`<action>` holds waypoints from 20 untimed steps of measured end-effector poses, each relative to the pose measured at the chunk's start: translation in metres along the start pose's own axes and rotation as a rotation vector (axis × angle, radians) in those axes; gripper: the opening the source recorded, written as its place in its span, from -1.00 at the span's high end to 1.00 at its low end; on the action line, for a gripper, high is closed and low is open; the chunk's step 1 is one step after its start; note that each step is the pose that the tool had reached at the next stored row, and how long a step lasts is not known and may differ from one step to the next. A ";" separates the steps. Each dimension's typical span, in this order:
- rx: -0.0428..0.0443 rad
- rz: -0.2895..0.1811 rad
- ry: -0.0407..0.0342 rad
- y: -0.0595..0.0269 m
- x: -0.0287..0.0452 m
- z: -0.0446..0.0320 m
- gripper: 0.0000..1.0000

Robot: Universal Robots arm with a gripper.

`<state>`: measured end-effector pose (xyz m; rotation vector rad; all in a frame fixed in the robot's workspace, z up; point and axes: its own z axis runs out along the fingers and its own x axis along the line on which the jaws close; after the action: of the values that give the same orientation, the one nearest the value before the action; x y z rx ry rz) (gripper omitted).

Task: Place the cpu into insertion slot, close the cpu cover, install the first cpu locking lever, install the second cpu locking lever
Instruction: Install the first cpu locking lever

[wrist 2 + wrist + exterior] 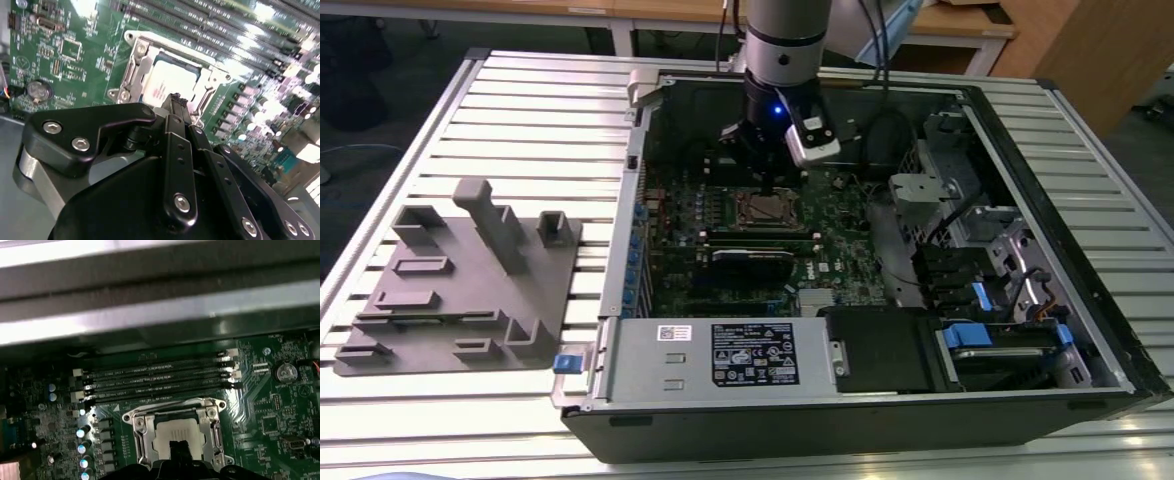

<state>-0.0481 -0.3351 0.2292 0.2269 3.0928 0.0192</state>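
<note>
The cpu [167, 82] lies flat in the insertion slot [765, 208] on the green motherboard, its silver-grey top showing through the window of the cpu cover [137, 62]. The cover's silver frame lies down over the chip in both wrist views, the cpu [175, 432] framed by the cpu cover [141, 432]. My gripper [175, 102] hangs just above the socket's edge, its two black fingers pressed together and shut with nothing seen between them. The gripper [767, 185] stands over the socket inside the open computer case, and its tip [180, 450] overlaps the socket's far edge.
Long black memory slots [160, 377] run beside the socket. A coin battery [286, 371] sits on the board. The case walls [634, 200] ring the board, with a power supply [720, 355] at the front and drive bays [987, 250] on the exterior view's right. A grey fixture [467, 280] lies outside.
</note>
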 end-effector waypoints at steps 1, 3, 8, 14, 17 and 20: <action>-0.0001 0.000 -0.0001 -0.0011 -0.0002 0.0001 0.79; -0.0002 0.000 -0.0001 -0.0015 -0.0004 0.0002 0.79; -0.0002 0.000 0.0000 -0.0005 -0.0076 0.0010 0.79; -0.0002 0.000 -0.0001 -0.0040 -0.0100 0.0016 0.79; 0.0000 0.000 0.0000 -0.0041 -0.0101 0.0016 0.79; -0.0001 0.000 0.0000 -0.0041 -0.0101 0.0016 0.79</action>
<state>-0.0387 -0.3407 0.2279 0.2271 3.0927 0.0193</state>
